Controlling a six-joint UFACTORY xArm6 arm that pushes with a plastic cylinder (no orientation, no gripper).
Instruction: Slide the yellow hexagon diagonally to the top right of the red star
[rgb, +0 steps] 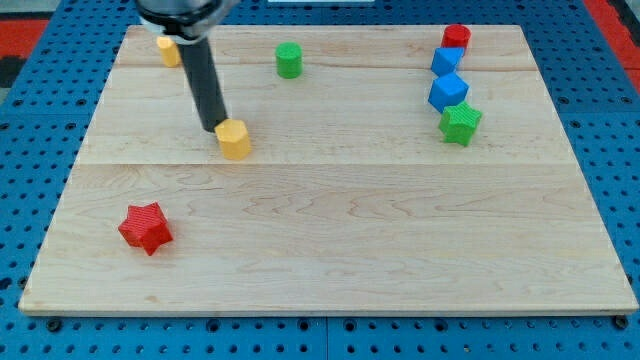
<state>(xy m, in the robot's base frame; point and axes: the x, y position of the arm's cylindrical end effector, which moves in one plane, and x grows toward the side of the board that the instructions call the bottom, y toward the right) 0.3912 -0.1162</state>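
1. Yellow hexagon (235, 139) lies on the wooden board (330, 250), at about one o'clock from the red star (146, 227) and well apart from it.
2. The rod grasps nothing; my tip (217, 129) touches the hexagon's ten o'clock edge.
3. A second yellow block (168, 50) sits at eleven o'clock of the tip.
4. A green cylinder (289, 60) stands at one o'clock of the hexagon.
5. At the board's two o'clock corner cluster a red cylinder (456, 38), a blue triangle, a blue cube and a green star (460, 123).

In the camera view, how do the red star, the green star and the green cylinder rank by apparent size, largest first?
1. red star, though it lies nearest the view's bottom, possibly closer to the camera
2. green star
3. green cylinder
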